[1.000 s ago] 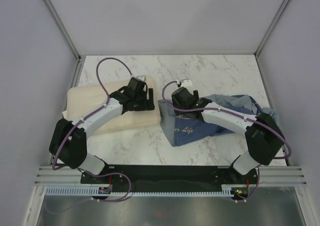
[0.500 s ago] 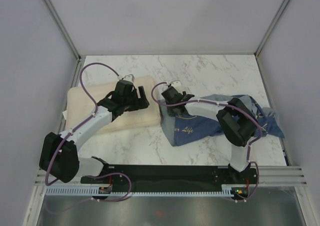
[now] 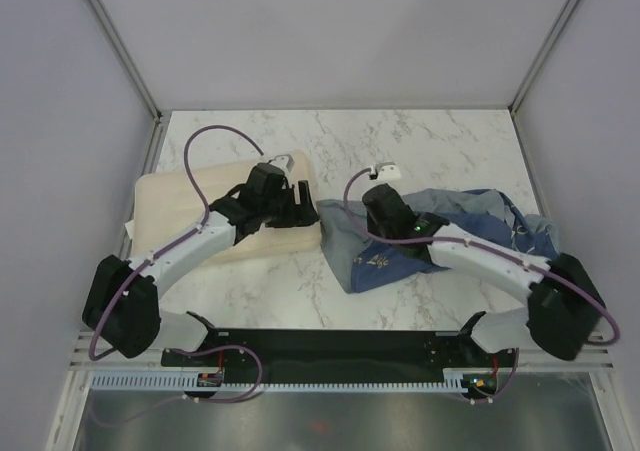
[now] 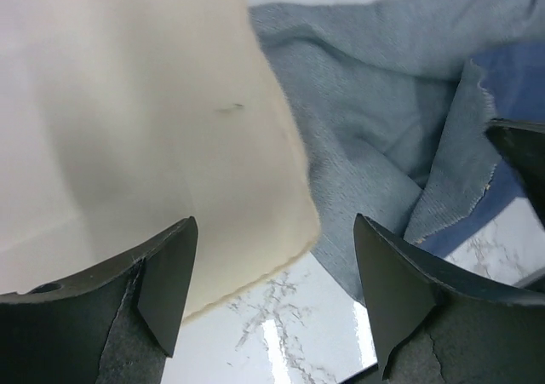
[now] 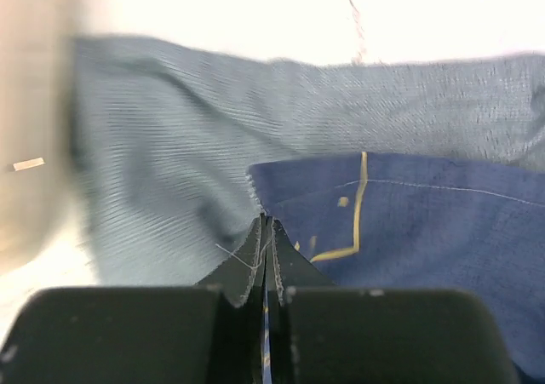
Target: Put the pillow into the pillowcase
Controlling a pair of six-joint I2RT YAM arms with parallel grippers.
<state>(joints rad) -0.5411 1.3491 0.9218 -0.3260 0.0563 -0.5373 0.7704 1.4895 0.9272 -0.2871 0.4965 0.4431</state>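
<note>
Currently the pillow (image 3: 190, 206) lies flat on the left half of the marble table (image 3: 420, 136), wholly outside the pillowcase (image 3: 450, 233). The pillowcase is spread, crumpled, on the right half. The two meet near the middle of the table: the pillow's right end sits against the left edge of the cloth sack.

From the left wrist camera the pillow's (image 4: 128, 103) rounded corner overlaps the lighter grey-blue inside of the pillowcase (image 4: 366, 111), which is turned up towards the camera. A fold of the darker blue outside shows at the right. Glossy table (image 4: 281, 324) shows below the corner.

The left gripper (image 3: 298, 196) hangs over the pillow's right end. Its jaws stand wide apart, one finger over the pillow and the other over the cloth, with the pillow's corner between them (image 4: 272, 231). They hold nothing, and whether a finger touches the fabric cannot be told.

The right gripper (image 3: 375, 213) is up above the left part of the pillowcase, near its mouth. In its own camera the fingers (image 5: 264, 243) are pressed together on a pinch of cloth at the hem, where the dark blue outside with its yellow line meets the grey-blue lining (image 5: 170, 137). The sack's inside shows only as this bare lining.
</note>
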